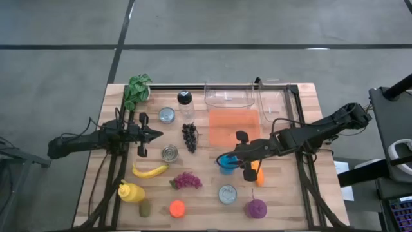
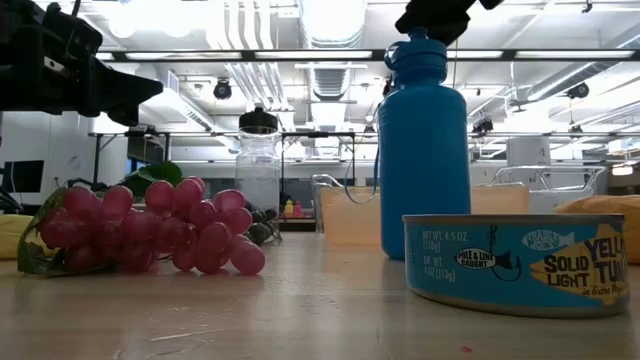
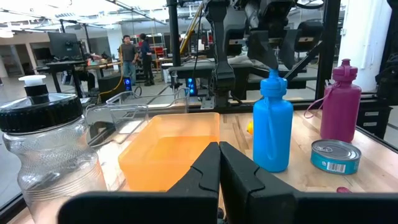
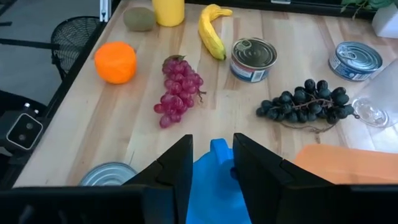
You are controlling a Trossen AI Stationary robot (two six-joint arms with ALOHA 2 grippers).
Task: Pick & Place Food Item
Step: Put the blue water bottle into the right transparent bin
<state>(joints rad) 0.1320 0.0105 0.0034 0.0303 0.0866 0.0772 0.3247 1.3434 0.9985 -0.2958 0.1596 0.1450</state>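
1. The short round blue-labelled tuna can, nearest the low camera, carries the only print that can be read.
2. Large letters on its label read "SOLID", "LIGHT" and "TUN", with "YELL" above them, cut off at the picture's edge.
3. A small oval badge on the label reads "POLE & LINE CAUGHT".
4. Small white print at the label's left edge reads "NET WT. 4.5 OZ".
5. A small brand banner sits above the big letters; its words read "TRADER JOE'S".
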